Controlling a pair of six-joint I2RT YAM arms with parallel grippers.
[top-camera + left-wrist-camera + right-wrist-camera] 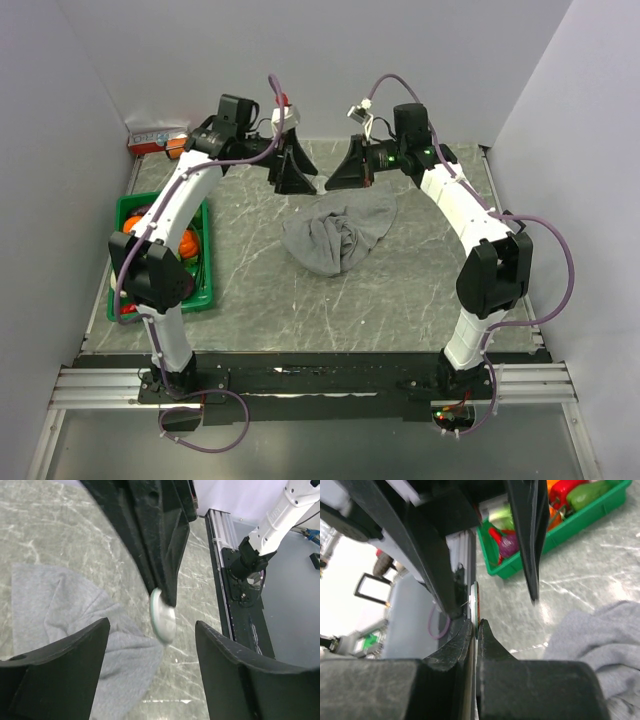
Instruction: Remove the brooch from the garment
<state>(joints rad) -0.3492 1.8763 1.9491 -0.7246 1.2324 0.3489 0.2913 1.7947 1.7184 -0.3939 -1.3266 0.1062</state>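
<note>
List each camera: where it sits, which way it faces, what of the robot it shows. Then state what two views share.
Top external: above and behind the arms, looking down at the table; both arms show, bases nearest.
Left wrist: on the left arm, looking between its open left gripper at the right gripper pinching the brooch.
Right wrist: on the right arm, looking along its shut fingers toward the green crate.
Shared: both wrist views show the brooch and the garment.

The top camera is looking down over the whole counter (420, 290) from behind; both wrist cameras are facing each other closely, sharing the grey cloth (335, 240).
</note>
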